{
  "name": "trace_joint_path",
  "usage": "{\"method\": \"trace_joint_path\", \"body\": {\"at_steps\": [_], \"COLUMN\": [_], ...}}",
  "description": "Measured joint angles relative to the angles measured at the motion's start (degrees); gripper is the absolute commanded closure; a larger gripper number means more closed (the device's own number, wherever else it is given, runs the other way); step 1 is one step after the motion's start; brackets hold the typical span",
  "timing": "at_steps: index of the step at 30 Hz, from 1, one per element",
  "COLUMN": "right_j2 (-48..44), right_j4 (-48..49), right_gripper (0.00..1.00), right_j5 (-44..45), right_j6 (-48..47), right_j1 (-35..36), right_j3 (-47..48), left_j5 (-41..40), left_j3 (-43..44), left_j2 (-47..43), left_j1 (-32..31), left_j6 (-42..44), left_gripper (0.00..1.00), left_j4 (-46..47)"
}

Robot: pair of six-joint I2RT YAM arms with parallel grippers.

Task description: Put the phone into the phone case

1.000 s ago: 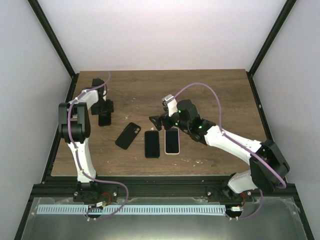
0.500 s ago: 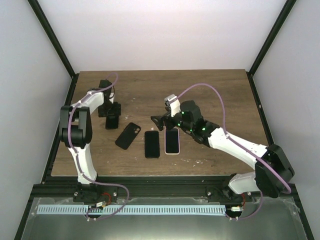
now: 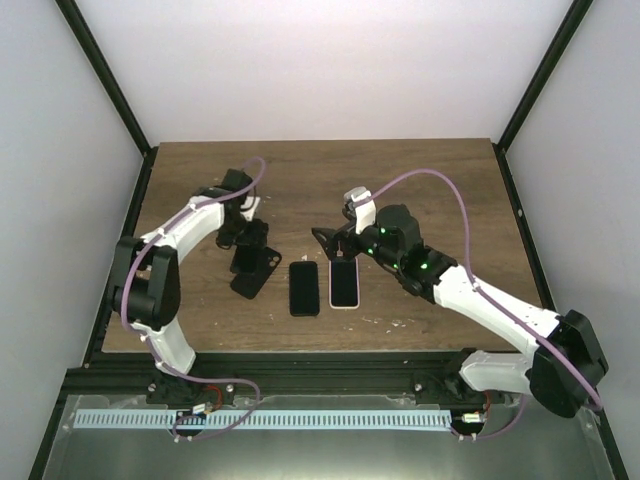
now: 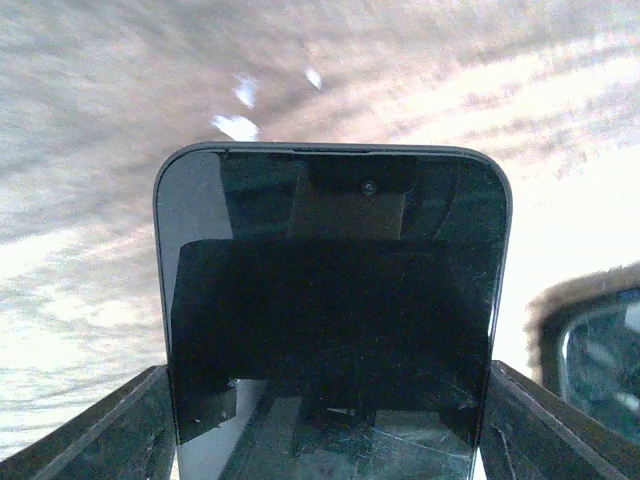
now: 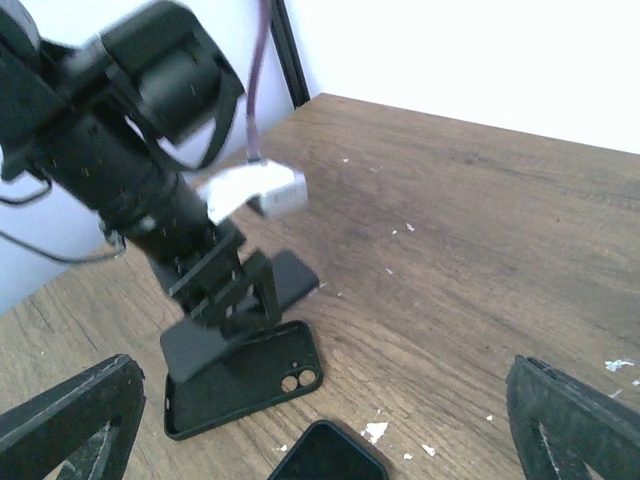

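Note:
My left gripper [image 3: 244, 240] is shut on a black phone [image 4: 330, 300] by its long edges; the dark screen fills the left wrist view between the fingers [image 4: 100, 430]. In the right wrist view the phone [image 5: 292, 278] hangs tilted, its lower end over the open black phone case [image 5: 250, 385]. The case lies flat with its camera holes showing. From above, the case [image 3: 266, 270] is partly hidden under the left gripper. My right gripper [image 3: 328, 243] stands open just right of it, with nothing between its fingers [image 5: 70, 420].
Two more phones lie face up side by side near the table's middle: a black one [image 3: 304, 288] and a white-edged one [image 3: 344, 283]. The black one's top corner [image 5: 325, 458] shows below the case. White flecks dot the wooden table [image 3: 440, 190].
My left gripper has carried the phone from the back left rightward and forward until it is over the case. The right arm has shifted slightly to the right, still open.

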Motion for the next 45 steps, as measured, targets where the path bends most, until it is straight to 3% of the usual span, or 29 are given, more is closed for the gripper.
{"method": "trace_joint_path", "body": {"at_steps": [5,24,45], "right_j2": [-1.7,-4.5,-8.3], "right_j4": [-0.1,-0.1,-0.5], "right_gripper": [0.0,0.0,0.0], "right_j5": [0.8,1.2,1.4], "right_j6": [0.0,1.1,0.9], "right_j1": [-0.2,-0.4,-1.2], "right_j3": [-0.1,-2.2,-4.2], "left_j5": [-0.7,-7.2,-11.2], "left_j3": [-3.1,-8.0,-9.1], "left_j2": [1.8,2.1,2.0], "left_j1": [-4.6,-9.9,-10.2], "left_j6": [0.0,2.5,6.8], "left_gripper": [0.29,0.29,0.25], "left_j4": [0.0,3.0,7.3]}}
